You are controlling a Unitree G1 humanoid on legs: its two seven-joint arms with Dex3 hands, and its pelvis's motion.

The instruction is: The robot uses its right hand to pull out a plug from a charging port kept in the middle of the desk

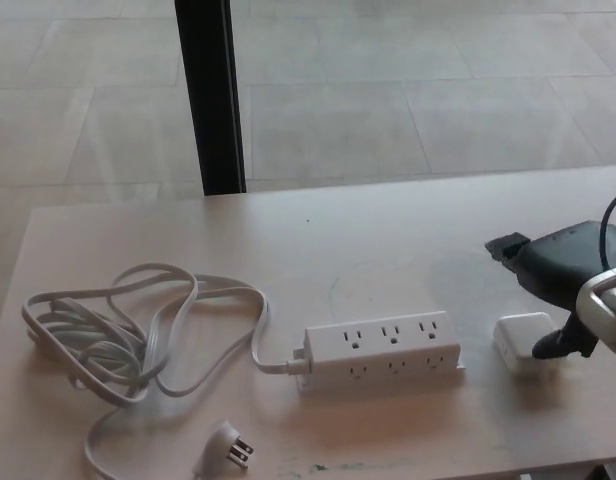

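Pronged cord plug (230,447) at desk's (408,240) near edge, coiled grey cable (118,330) at left, white power strip (381,349) mid-desk, white charger plug (525,343) lying free just right of it, right hand (563,275) above it, fingers apart, holding nothing, black post (212,95) beyond.

I see a pale desk (408,240) carrying a white power strip (383,350) mid-surface, its grey cord (138,335) coiled to the left, and a white plug (523,343) lying just right of the strip.
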